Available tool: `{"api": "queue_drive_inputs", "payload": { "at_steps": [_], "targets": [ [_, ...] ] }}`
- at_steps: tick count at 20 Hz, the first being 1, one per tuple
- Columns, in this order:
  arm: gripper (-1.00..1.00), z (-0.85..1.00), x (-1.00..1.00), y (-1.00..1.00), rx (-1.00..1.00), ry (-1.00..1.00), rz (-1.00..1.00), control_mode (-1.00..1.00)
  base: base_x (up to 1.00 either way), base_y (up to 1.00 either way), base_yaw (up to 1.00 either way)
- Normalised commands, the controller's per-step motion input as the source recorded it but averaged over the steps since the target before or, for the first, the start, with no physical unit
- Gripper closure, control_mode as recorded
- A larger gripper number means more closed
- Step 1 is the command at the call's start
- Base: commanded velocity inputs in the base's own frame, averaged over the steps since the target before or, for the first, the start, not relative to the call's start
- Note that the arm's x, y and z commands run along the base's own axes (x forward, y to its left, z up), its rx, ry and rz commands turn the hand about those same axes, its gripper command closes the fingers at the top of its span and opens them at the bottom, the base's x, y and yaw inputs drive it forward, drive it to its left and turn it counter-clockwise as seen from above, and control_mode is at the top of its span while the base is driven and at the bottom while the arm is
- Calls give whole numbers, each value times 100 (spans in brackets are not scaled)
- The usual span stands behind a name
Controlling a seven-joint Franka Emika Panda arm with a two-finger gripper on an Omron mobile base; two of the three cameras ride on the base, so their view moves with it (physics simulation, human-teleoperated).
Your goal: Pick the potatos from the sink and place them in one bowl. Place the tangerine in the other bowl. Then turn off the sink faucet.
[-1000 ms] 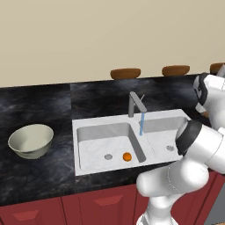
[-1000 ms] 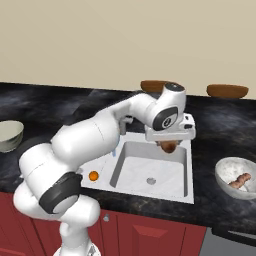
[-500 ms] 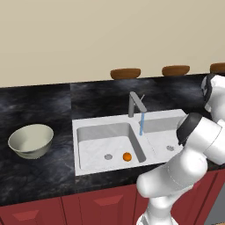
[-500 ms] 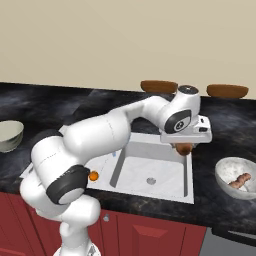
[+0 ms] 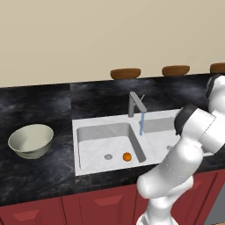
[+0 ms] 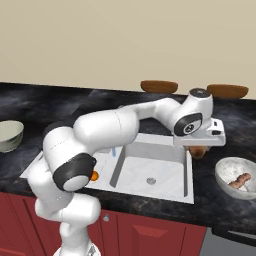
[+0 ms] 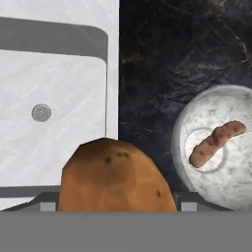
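My gripper (image 6: 198, 149) hangs over the counter just right of the sink (image 6: 190, 176), shut on the rounder brown potato (image 6: 199, 152). That potato (image 7: 115, 179) fills the lower middle of the hand view. To its right stands a marbled grey bowl (image 6: 223, 168) with the long reddish potato (image 6: 239, 180) lying in it. The tangerine (image 5: 127, 157) rests in the sink's left basin beside the drain. The pale cream-green bowl (image 5: 30, 140) stands on the counter left of the sink (image 5: 101, 123). Water runs from the faucet (image 5: 136, 104).
Flat brown ovals (image 5: 125, 73) line the back of the black counter. In the hand view the marbled bowl (image 7: 231, 183) with the reddish potato (image 7: 215, 142) lies to the right, and the sink rim (image 7: 113, 59) to the left.
The arm has swung right, carrying the potato from above the right basin to the counter beside the marbled bowl. Grip unchanged.
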Motion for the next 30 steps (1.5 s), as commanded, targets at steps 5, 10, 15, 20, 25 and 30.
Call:
{"api": "queue_drive_inputs", "payload": {
  "at_steps": [5,10,15,20,25,30],
  "targets": [
    [100,0,0,-38,0,-2,0,-100,0,0,0],
    [100,0,9,-42,0,0,0,-100,0,0,0],
    [100,-1,1,-36,0,0,0,-100,0,0,0],
    [100,-1,0,-44,4,-4,0,-100,0,0,0],
    [100,-13,15,-38,4,-3,0,-100,0,0,0],
    [100,-15,23,-28,1,0,0,-100,0,0,0]
  ]
}}
